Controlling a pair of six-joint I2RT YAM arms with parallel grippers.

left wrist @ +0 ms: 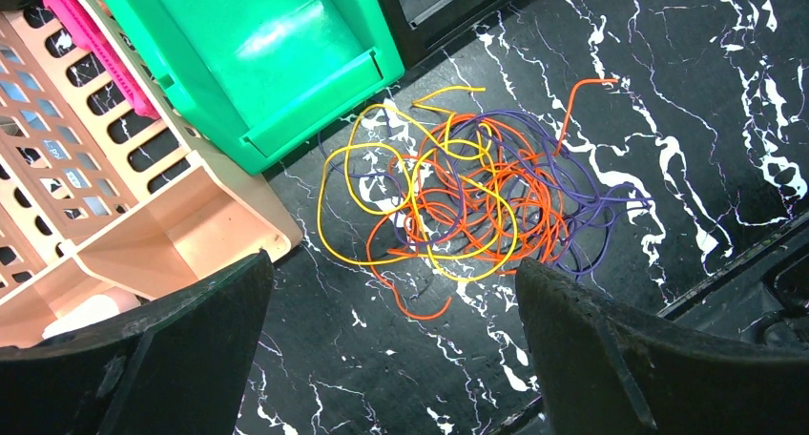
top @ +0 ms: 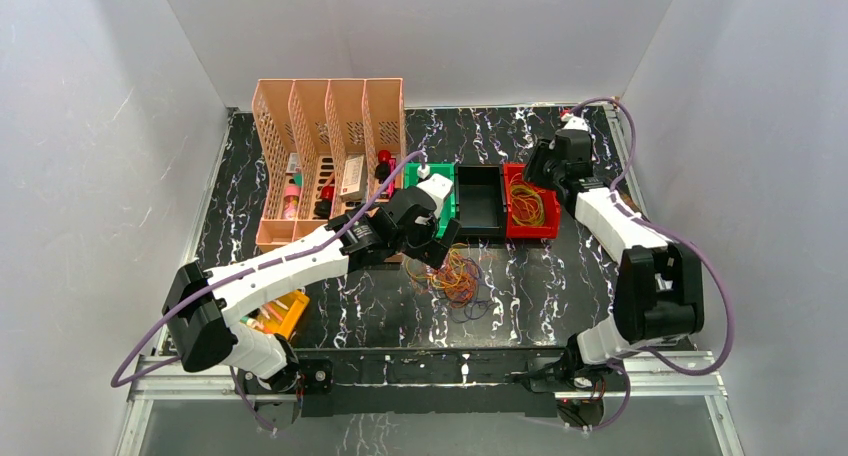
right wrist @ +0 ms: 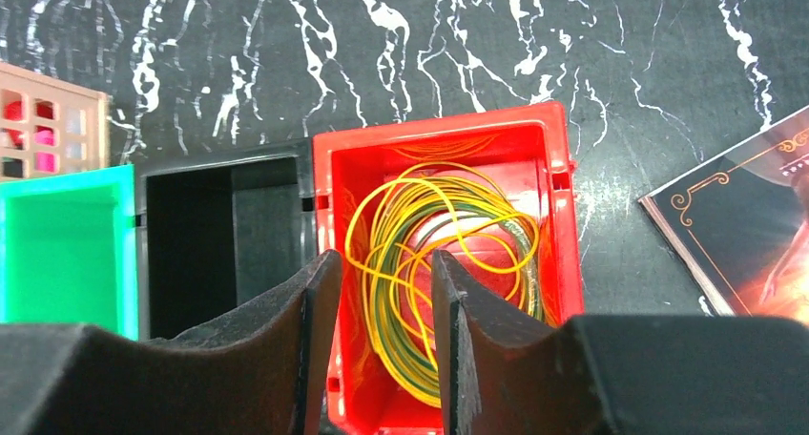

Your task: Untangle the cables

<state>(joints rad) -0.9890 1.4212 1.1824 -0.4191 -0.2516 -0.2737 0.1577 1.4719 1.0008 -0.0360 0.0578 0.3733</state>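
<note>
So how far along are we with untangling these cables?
Done: a yellow-green coil lies in the red bin. In hand: nothing; the right fingers are partly open above that bin, and the left fingers are open over the table. Remaining: the orange, yellow and purple tangle there, all knotted.

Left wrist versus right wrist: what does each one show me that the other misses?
Left wrist only: the loose tangle of orange, yellow and purple cables lying on the table beside the green bin.
Right wrist only: the red bin with a yellow and green coil inside, and a printed card to its right.
Both: the green bin, the black bin next to it, the peach rack and the marble table.
</note>
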